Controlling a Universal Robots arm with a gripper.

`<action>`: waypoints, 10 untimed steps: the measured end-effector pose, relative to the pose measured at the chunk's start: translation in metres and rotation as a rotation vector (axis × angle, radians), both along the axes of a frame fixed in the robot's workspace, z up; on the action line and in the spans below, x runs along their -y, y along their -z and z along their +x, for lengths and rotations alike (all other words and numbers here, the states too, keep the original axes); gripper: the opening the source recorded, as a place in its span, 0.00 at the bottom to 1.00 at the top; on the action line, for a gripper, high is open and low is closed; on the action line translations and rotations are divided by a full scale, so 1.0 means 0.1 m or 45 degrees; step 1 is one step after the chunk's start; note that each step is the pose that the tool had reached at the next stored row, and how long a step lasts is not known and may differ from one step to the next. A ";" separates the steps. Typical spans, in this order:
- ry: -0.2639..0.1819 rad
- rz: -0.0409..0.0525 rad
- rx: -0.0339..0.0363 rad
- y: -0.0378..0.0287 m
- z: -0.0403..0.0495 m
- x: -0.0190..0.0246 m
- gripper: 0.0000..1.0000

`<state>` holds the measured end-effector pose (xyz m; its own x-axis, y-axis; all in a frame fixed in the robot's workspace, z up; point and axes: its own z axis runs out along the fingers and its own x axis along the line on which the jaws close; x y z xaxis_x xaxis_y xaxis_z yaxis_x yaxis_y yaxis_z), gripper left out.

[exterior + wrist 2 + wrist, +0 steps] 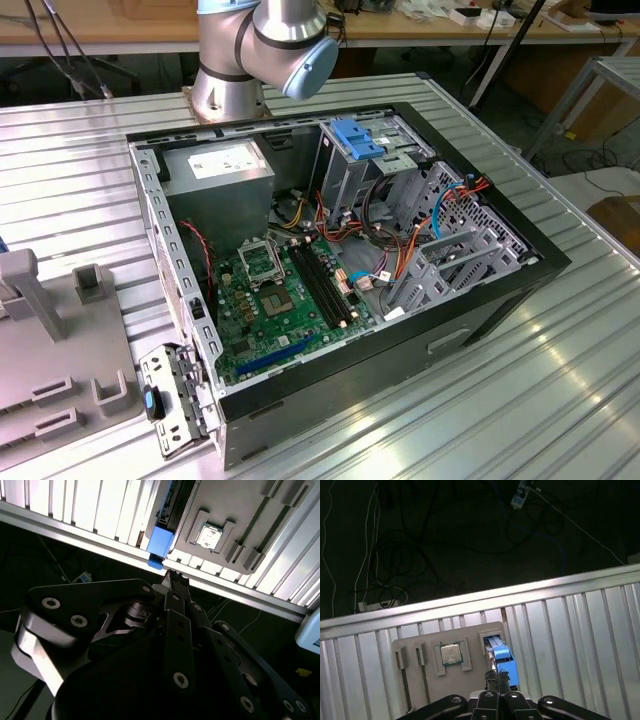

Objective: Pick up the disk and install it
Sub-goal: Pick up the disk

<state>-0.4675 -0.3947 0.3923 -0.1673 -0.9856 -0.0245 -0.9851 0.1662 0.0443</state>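
Disk (pixel 502 660): on edge in holder (pixel 451 686) slot on tabletop (pixel 570 630), blue rail up; we judge that offers a grip.
Claw (pixel 497 676): clenched, empty, above disk.

Ribbed aluminium table (pixel 560 380), wooden workbench (pixel 120 30) behind, dark floor (pixel 350 555) with tangled cables (pixel 395 560).

Open computer case (pixel 420 365) lies on the ribbed table (pixel 560 380), the arm's base (pixel 225 90) just behind it. Inside, the power-supply box (pixel 220 170) fills the far corner toward the exterior view's left. The drive cage (pixel 365 150) stands beside it and the motherboard (pixel 285 290) lies before both. In the first wrist view, the disk (pixel 501 657) stands in a fixture plate (pixel 450 690) just beside a chip (pixel 451 653), with the gripper (pixel 497 679) near its end.
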 end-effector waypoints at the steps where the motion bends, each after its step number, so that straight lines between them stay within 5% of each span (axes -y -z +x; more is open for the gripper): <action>1: -0.013 0.000 0.0001 0.001 0.000 0.000 0.11; 10: -0.040 0.000 0.0038 0.079 0.042 -0.002 0.11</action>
<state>-0.4633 -0.3945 0.3844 -0.1362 -0.9904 -0.0247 -0.9900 0.1351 0.0414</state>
